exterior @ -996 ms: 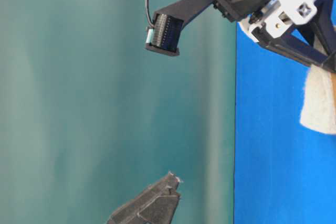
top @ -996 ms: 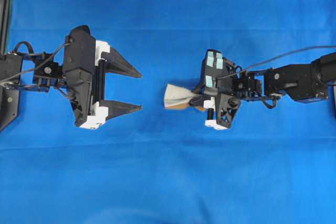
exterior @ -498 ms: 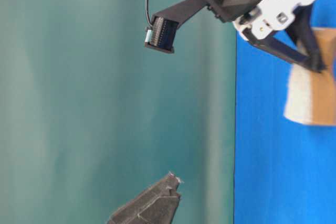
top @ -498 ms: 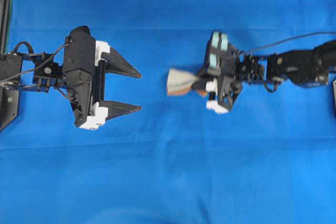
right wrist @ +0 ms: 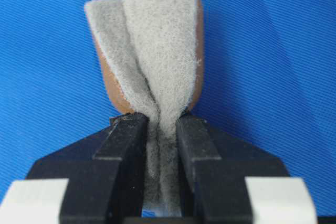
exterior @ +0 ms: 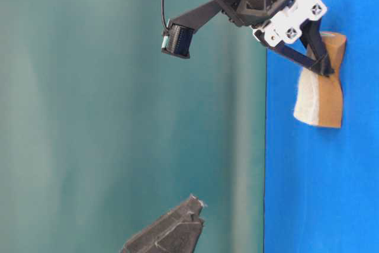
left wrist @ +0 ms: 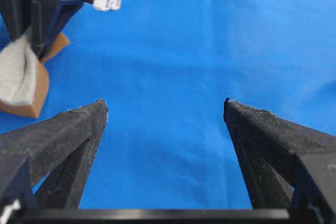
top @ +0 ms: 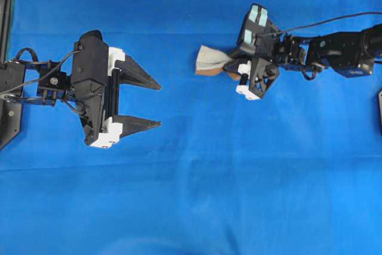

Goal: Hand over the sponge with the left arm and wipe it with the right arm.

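The right gripper (top: pixel 233 71) pinches the sponge (top: pixel 210 63) at one end, squeezing it into a waist; the free end fans toward the left gripper (top: pixel 156 103). That gripper stands wide open and holds nothing, well apart from the sponge. Bare blue cloth (top: pixel 191 195) lies between them and all around the sponge's edges.

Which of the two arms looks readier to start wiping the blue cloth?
The right one. Its pincer is pinched shut on the grey-white sponge with the orange-brown backing, squeezing it to a waist. The left pincer stands wide open and empty, off to the side over the blue cloth.
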`<state>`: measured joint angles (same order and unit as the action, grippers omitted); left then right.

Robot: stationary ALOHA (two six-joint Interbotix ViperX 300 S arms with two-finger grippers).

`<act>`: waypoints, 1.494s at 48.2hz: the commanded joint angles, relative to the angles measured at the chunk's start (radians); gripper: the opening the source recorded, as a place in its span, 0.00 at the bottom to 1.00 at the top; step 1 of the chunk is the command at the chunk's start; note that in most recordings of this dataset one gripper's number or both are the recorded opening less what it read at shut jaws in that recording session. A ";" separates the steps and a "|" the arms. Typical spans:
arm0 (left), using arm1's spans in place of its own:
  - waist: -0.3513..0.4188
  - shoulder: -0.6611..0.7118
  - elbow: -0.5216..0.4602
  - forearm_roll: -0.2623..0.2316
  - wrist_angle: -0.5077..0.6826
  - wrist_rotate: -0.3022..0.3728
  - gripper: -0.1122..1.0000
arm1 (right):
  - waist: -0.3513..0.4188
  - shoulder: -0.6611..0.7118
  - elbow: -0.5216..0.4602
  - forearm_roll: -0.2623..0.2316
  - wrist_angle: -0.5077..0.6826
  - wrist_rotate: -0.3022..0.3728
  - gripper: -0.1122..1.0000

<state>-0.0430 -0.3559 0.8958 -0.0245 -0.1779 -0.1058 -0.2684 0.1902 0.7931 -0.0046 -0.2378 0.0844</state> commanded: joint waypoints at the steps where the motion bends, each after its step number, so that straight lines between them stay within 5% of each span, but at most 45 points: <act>1: -0.003 -0.015 -0.011 0.002 -0.012 0.002 0.89 | 0.052 -0.018 -0.009 0.009 0.003 0.009 0.29; 25: -0.003 -0.017 -0.011 0.002 -0.012 0.002 0.89 | 0.413 -0.021 -0.055 0.064 0.005 0.161 0.29; 35: -0.005 -0.015 -0.009 0.002 -0.012 0.003 0.89 | 0.451 -0.021 -0.055 0.064 0.011 0.193 0.29; 44: -0.003 -0.015 -0.009 0.002 -0.012 0.002 0.89 | 0.379 -0.021 -0.044 0.051 0.026 0.176 0.29; 56: -0.005 -0.015 -0.009 0.002 -0.009 -0.002 0.89 | 0.176 -0.037 -0.020 -0.011 0.071 0.123 0.29; 72: -0.015 -0.014 -0.009 0.002 -0.012 -0.002 0.89 | -0.026 -0.044 -0.017 -0.020 0.066 0.032 0.29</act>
<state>-0.0522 -0.3559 0.8958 -0.0245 -0.1779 -0.1074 -0.2439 0.1718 0.7793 -0.0230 -0.1703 0.1258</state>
